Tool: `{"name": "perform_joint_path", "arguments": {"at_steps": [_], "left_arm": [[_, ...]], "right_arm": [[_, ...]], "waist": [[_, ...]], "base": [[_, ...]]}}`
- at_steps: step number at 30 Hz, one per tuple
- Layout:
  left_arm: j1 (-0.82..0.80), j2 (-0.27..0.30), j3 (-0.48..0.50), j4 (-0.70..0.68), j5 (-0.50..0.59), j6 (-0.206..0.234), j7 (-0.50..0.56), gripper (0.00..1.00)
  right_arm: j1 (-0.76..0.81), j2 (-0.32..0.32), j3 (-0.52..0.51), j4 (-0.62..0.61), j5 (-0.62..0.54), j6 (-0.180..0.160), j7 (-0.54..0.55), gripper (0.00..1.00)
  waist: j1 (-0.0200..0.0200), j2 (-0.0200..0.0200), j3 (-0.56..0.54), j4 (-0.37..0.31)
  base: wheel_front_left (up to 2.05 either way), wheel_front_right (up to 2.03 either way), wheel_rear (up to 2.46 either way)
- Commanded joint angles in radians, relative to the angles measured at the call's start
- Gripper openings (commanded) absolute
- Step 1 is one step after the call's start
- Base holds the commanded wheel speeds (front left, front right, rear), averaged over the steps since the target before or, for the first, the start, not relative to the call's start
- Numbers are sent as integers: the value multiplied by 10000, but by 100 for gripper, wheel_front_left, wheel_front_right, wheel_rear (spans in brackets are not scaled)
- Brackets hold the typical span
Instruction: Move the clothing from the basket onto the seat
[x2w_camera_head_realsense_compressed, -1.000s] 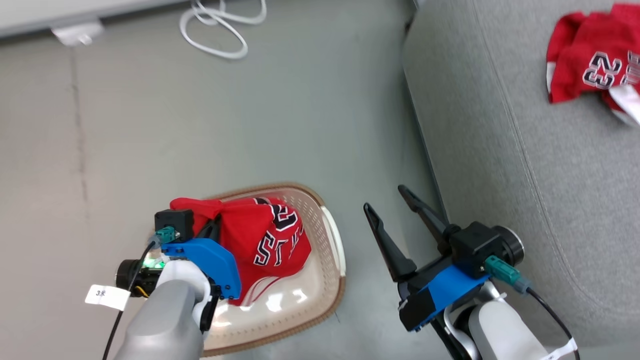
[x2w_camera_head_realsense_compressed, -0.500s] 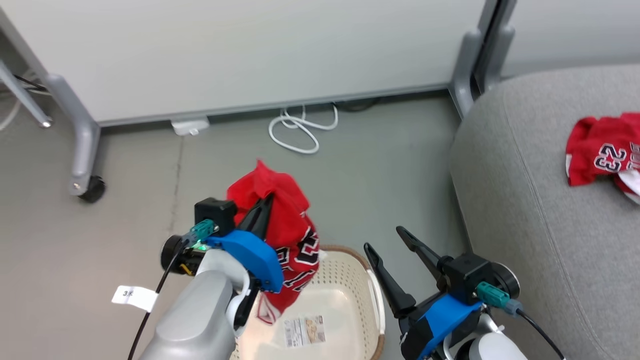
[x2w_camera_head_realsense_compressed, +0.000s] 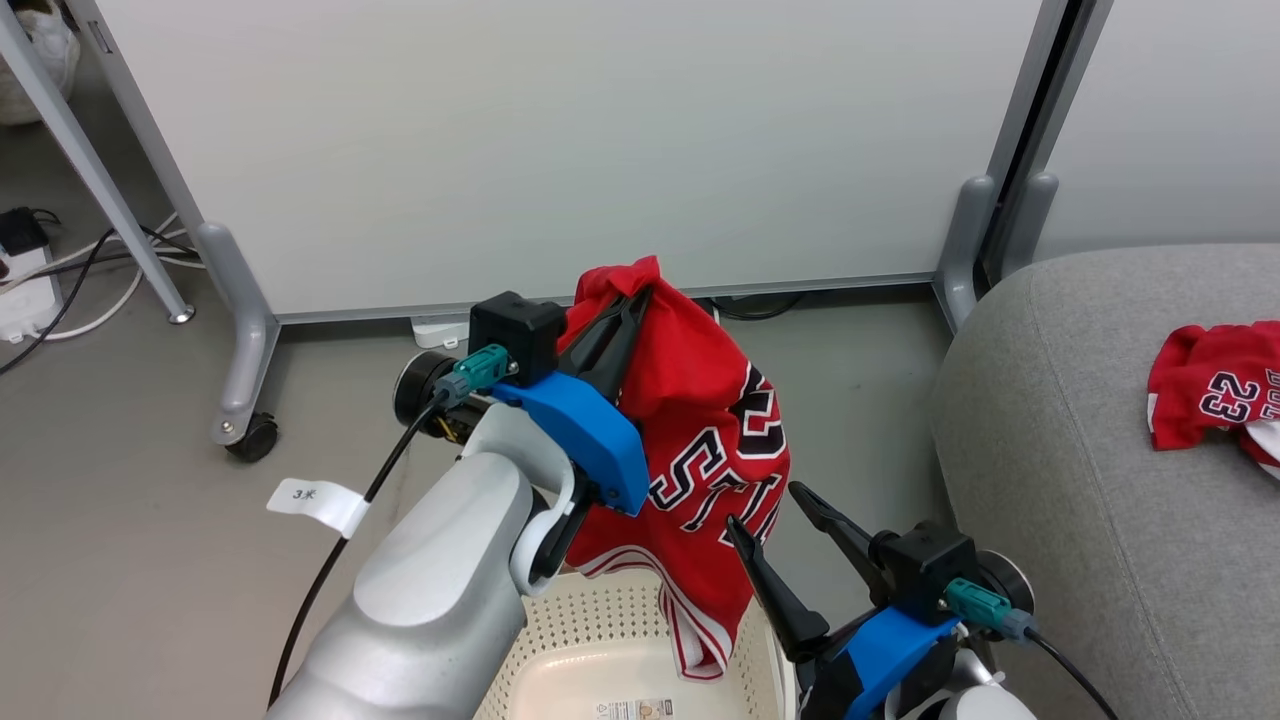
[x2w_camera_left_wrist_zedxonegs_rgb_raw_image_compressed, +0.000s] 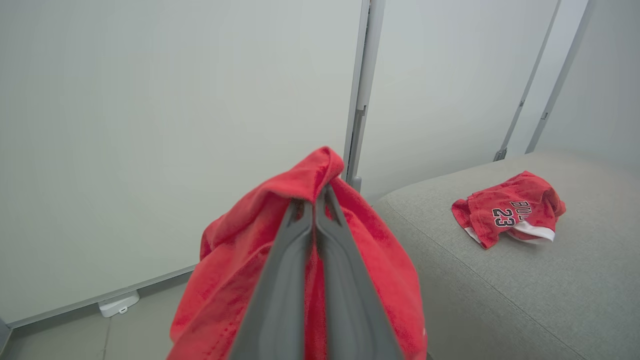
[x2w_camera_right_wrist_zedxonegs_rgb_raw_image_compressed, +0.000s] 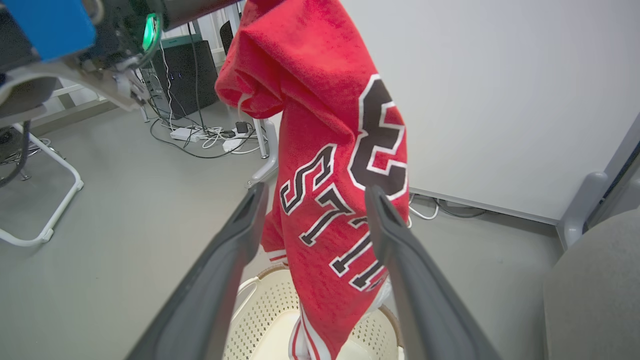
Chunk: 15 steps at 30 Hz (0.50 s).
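Note:
My left gripper (x2w_camera_head_realsense_compressed: 625, 300) (x2w_camera_left_wrist_zedxonegs_rgb_raw_image_compressed: 316, 197) is shut on a red jersey (x2w_camera_head_realsense_compressed: 700, 450) (x2w_camera_left_wrist_zedxonegs_rgb_raw_image_compressed: 250, 270) (x2w_camera_right_wrist_zedxonegs_rgb_raw_image_compressed: 340, 150) with black-and-white lettering. The jersey hangs in the air, its striped hem trailing down over the cream perforated basket (x2w_camera_head_realsense_compressed: 600, 620) (x2w_camera_right_wrist_zedxonegs_rgb_raw_image_compressed: 260, 310) below. My right gripper (x2w_camera_head_realsense_compressed: 770, 510) (x2w_camera_right_wrist_zedxonegs_rgb_raw_image_compressed: 315, 195) stands open beside the hanging jersey, nothing between its fingers. A second red garment (x2w_camera_head_realsense_compressed: 1215, 395) (x2w_camera_left_wrist_zedxonegs_rgb_raw_image_compressed: 510, 215) marked 23 lies crumpled on the light-grey seat (x2w_camera_head_realsense_compressed: 1080, 480) (x2w_camera_left_wrist_zedxonegs_rgb_raw_image_compressed: 500, 295) at the right.
A white partition panel (x2w_camera_head_realsense_compressed: 560, 140) on a grey wheeled foot (x2w_camera_head_realsense_compressed: 240, 400) stands behind the basket. Cables and a power strip (x2w_camera_head_realsense_compressed: 30, 290) lie on the grey floor at the far left. A sticker shows on the basket's bottom (x2w_camera_head_realsense_compressed: 630, 708).
My left gripper has lifted the jersey up out of the basket, so it now hangs free. The head camera has tilted upward, bringing the partition into view. The right gripper stays open.

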Motion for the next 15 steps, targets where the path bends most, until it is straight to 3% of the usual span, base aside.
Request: {"name": "perform_joint_path", "arguments": {"at_steps": [1, 15], "left_arm": [[-241, 0, -118, -199, -69, 71, 108, 0], [-1261, 2, -1422, -1006, -641, 252, 466, 0]], "right_arm": [[172, -22, 35, 20, 106, 5, 29, 100], [168, -20, 92, 7, 144, 5, 146, 100]], "waist": [[1, -1, -138, -41], [1, -1, -406, -399]], "base": [[0, 0, 0], [0, 0, 0]]}}
